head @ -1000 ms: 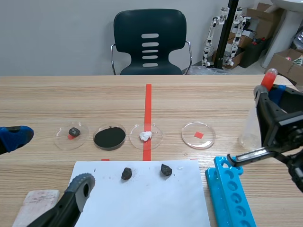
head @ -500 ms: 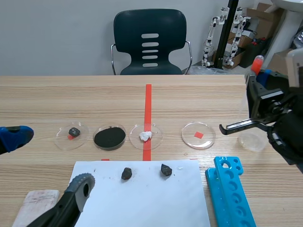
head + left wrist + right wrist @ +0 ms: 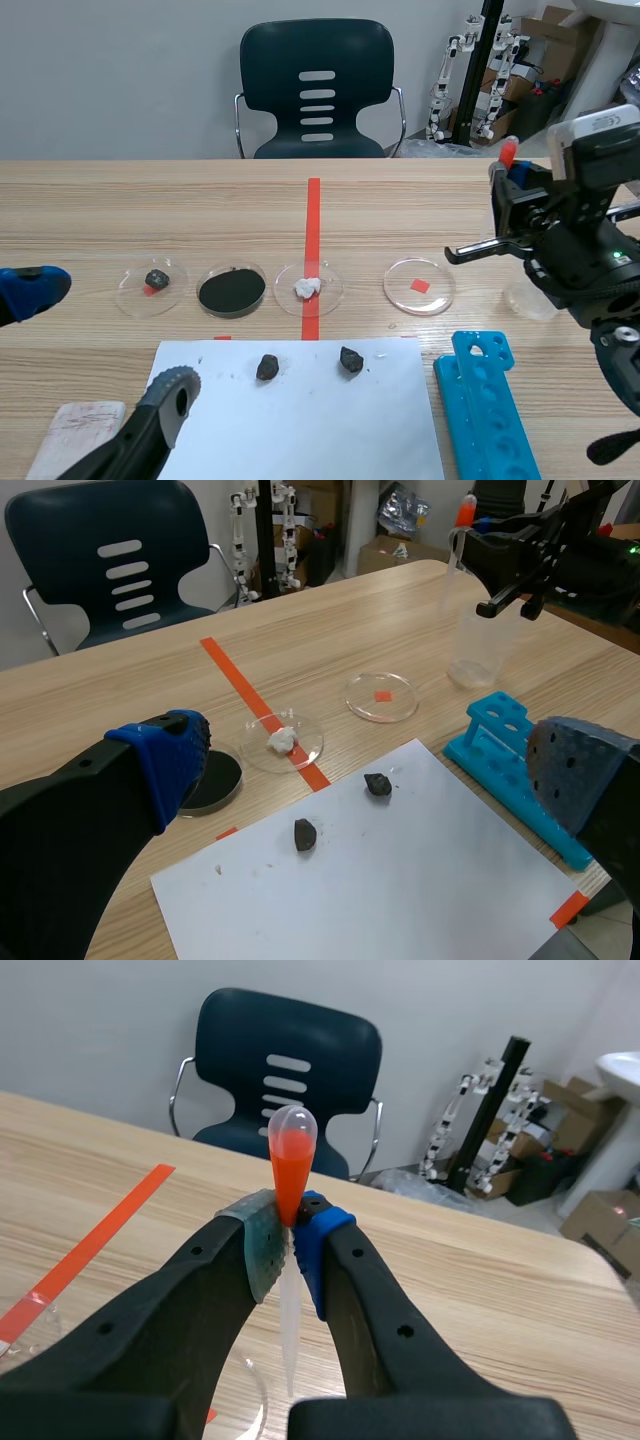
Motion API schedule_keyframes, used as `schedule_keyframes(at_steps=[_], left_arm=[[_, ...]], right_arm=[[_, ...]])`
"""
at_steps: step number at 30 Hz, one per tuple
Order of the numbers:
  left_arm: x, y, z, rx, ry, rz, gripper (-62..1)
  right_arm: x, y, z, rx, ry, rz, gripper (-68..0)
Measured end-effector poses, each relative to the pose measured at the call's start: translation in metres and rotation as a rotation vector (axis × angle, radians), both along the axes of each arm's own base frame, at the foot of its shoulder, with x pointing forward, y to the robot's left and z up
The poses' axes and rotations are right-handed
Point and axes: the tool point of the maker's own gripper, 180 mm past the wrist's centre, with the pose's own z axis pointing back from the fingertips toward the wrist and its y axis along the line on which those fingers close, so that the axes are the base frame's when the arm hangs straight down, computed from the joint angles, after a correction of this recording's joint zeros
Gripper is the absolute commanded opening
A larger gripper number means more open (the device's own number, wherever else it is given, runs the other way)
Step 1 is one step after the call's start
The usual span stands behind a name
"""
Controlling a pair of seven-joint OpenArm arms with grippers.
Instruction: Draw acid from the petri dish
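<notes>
My right gripper (image 3: 505,172) is shut on a plastic pipette (image 3: 509,150) with an orange-red bulb, held upright well above the table. In the right wrist view the pipette (image 3: 289,1165) sits pinched between the pads, bulb up and clear stem pointing down. The same pipette (image 3: 462,515) shows far off in the left wrist view. A clear petri dish (image 3: 419,286) with a red square lies down and to the left of that gripper. My left gripper (image 3: 100,340) hangs open well above the table at the near left, with nothing between its fingers (image 3: 165,755).
Three more dishes stand in a row: dark stone (image 3: 151,284), black powder (image 3: 231,290), white lump (image 3: 308,287). A clear beaker (image 3: 530,297) is at the right. A blue tube rack (image 3: 487,405) and white paper (image 3: 300,420) with two stones lie near.
My right gripper has come down and swung left with the pipette, away from the beaker and toward the clear dish. The left arm has stayed still.
</notes>
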Motion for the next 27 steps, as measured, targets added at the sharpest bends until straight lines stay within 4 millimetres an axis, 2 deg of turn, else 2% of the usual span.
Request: schedule_keyframes(at_steps=[12,16,27], left_arm=[[0.0,0.0,0.0,0.0,0.0,0.0,1.4],[0.0,0.0,0.0,0.0,0.0,0.0,1.4],[0.0,0.0,0.0,0.0,0.0,0.0,1.4]], right_arm=[[0.022,0.001,-0.034,0.05,0.077,0.031,-67.1],[0.023,0.016,-0.038,0.063,0.081,0.122,-67.1],[0.029,0.019,-0.037,0.016,0.062,0.166,-67.1]])
